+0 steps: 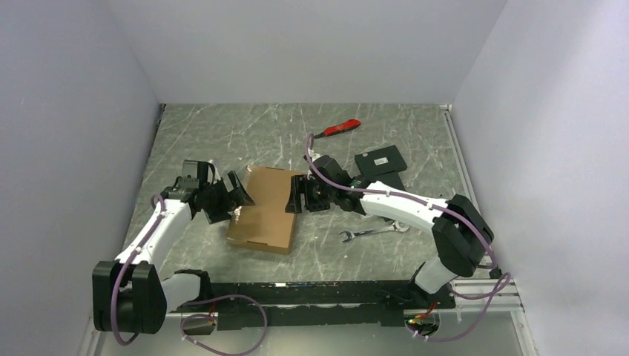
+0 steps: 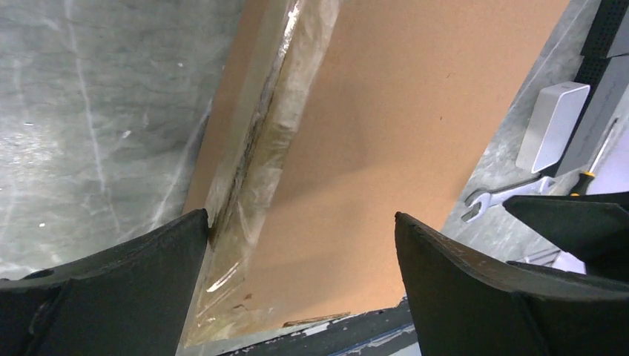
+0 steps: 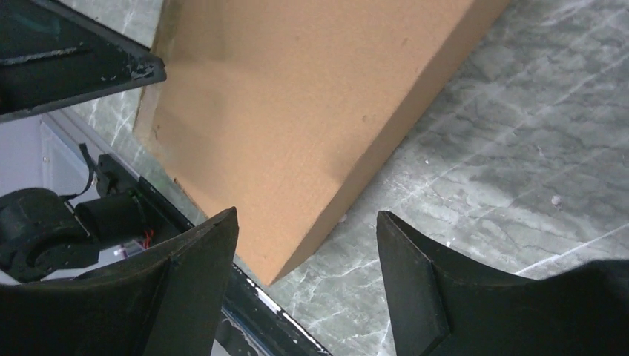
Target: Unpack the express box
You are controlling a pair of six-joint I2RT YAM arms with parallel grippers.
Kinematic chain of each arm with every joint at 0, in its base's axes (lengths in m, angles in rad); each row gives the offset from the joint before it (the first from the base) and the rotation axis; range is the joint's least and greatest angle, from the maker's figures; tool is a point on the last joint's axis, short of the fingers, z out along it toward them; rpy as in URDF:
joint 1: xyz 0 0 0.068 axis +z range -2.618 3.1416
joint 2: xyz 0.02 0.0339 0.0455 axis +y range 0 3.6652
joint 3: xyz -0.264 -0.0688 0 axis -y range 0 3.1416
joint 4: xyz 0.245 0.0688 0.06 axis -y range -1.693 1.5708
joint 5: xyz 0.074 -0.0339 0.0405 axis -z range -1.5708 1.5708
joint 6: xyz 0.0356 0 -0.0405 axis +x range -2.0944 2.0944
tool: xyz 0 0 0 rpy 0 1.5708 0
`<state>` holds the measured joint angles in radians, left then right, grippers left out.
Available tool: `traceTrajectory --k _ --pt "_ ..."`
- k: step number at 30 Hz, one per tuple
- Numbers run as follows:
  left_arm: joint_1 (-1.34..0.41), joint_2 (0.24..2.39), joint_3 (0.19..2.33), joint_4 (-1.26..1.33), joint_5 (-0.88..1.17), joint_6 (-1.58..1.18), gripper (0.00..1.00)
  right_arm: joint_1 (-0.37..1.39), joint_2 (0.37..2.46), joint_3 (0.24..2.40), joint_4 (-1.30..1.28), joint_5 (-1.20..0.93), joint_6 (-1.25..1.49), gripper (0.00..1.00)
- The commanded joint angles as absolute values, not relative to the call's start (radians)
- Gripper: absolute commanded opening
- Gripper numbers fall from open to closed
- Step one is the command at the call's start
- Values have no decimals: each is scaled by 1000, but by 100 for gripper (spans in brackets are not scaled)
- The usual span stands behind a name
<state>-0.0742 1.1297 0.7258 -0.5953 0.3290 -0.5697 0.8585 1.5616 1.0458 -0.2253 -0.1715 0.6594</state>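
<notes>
Flat brown cardboard express box, taped shut; left jaws at its nine o'clock, right jaws at three, both gaping empty; a lopsided nudge could skid it.

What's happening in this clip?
Two arms are working on the express box, which lies on the table. The left gripper and right gripper sit at opposite sides of it, jaws open, gripping nothing. The box looks closed, with clear tape along the edge by the left gripper, and nothing has been unpacked yet.
</notes>
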Motion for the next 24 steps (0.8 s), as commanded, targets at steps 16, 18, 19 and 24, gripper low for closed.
traceTrajectory --k 16,18,19,24 --pt "-248 1146 665 -376 431 -671 99 630 1517 1002 -345 -119 537 76" --pt "-179 1144 660 -379 503 -646 95 609 1518 985 -327 -148 534 76" --pt "-151 1146 651 -371 528 -640 91 600 1520 974 -312 -174 536 75" --pt "-124 1176 611 -328 591 -639 75 574 1555 948 -227 -302 551 62"
